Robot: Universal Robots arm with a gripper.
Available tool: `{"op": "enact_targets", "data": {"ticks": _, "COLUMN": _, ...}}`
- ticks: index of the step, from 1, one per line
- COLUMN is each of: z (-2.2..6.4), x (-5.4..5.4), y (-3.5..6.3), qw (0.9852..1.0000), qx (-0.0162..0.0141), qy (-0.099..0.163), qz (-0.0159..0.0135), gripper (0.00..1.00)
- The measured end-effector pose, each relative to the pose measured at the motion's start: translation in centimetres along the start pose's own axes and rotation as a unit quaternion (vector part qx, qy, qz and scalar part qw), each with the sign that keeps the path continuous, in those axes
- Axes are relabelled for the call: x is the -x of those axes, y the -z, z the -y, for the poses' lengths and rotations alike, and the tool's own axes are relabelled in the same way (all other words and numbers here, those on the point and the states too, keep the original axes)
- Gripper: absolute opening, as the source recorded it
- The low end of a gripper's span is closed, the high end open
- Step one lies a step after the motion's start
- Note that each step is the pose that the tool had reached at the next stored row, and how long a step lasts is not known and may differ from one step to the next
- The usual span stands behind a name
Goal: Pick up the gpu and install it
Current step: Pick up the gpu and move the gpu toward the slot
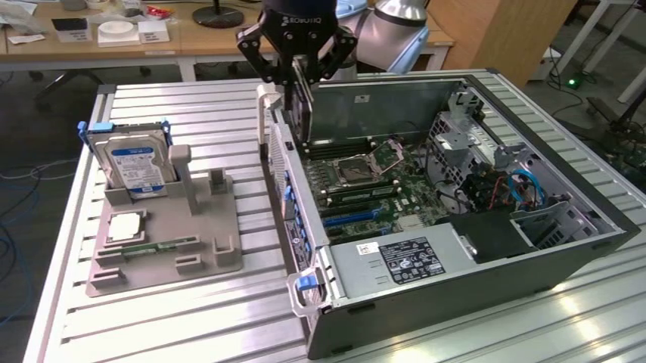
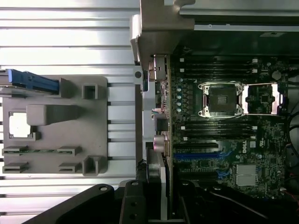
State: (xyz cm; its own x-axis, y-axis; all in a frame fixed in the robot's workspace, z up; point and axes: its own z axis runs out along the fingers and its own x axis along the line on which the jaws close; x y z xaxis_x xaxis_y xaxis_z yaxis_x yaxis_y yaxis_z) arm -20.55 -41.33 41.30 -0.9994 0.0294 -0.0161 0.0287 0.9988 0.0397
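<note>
Starting at the exterior view's left, the counter (image 1: pixel 181 318) carries a grey holder (image 1: pixel 217 261). In it stand a hard drive (image 1: pixel 136 162) with a blue-and-white label, a small square CPU chip (image 1: pixel 123 225) and a memory stick (image 1: pixel 162 246), none of them touched.

Just beside the holder, toward the exterior view's right, the gripper (image 1: pixel 298 76) hangs over the near wall of the open computer case (image 1: pixel 565 249). Its fingers are clamped on the gpu (image 1: pixel 302 113), which is off the counter and not yet in the case. The card hangs straight down from the fingers with its long axis upright. The exterior camera sees it edge-on, as a thin dark strip. Its lower end reaches about level with the top of that case wall. Whether it touches the wall I cannot tell.

Farther right, inside the case, lies the motherboard (image 1: pixel 374 189) with its open CPU socket (image 1: pixel 368 162). The blue expansion slots (image 1: pixel 349 219) sit nearer the camera than the socket.

The wrist view looks down along the held card. There the card lines up with the case wall, and the blue slots start just beside it and run off across the board. By my reading the install turns on that offset. The slots lie below the card's lower end and inward of the wall, on the side away from the holder. I cannot tell from these views whether the card's contact edge faces a slot squarely.
</note>
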Motion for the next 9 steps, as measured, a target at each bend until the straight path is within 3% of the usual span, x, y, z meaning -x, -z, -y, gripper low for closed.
{"op": "enact_targets", "data": {"ticks": 9, "z": -0.04, "x": 1.6, "y": -0.06, "qw": 1.0000, "qx": 0.0000, "qy": 0.000, "qz": 0.0000, "gripper": 0.28}}
